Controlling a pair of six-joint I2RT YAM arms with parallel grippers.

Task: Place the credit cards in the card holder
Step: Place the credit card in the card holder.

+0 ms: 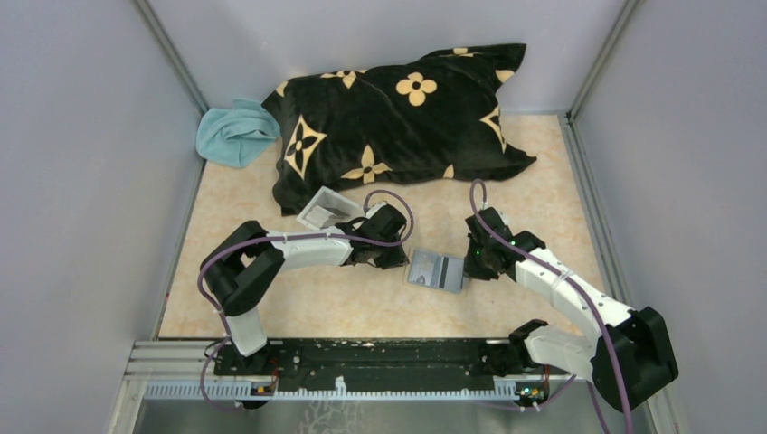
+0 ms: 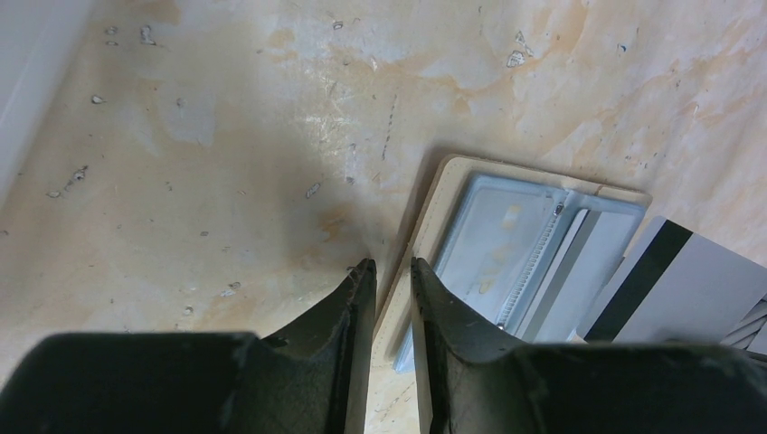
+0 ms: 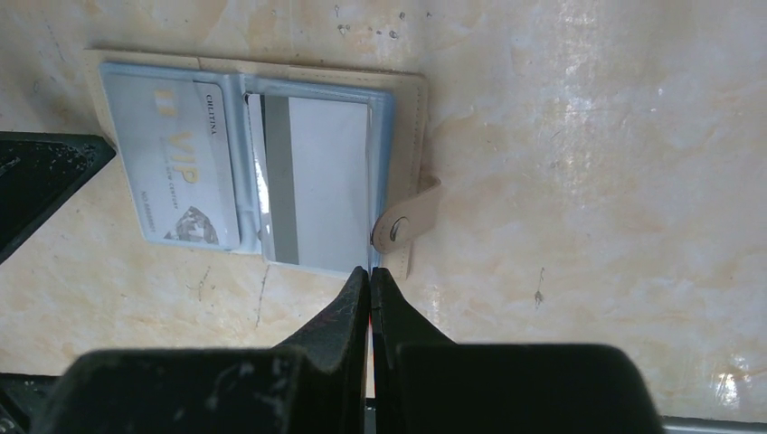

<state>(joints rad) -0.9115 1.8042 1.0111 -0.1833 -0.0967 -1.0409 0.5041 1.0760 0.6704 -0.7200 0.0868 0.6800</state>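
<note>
The tan card holder [image 1: 436,271] lies open on the table between my two grippers. A light blue credit card [image 3: 176,172] marked VIP sits in its left grey pocket. A white card [image 3: 312,181] with a grey stripe sits in the right pocket. My left gripper [image 2: 389,268] is open by a narrow gap, its fingertips straddling the holder's tan left edge [image 2: 432,226] with nothing clamped. My right gripper [image 3: 371,269] is shut on a white card with a black stripe, its tips at the holder's near edge beside the snap tab [image 3: 407,221].
A clear shallow tray [image 1: 326,210] rests just behind my left gripper [image 1: 396,255]. A black pillow [image 1: 398,117] with tan flowers fills the back of the table, with a blue cloth [image 1: 237,134] at its left. Grey walls enclose both sides.
</note>
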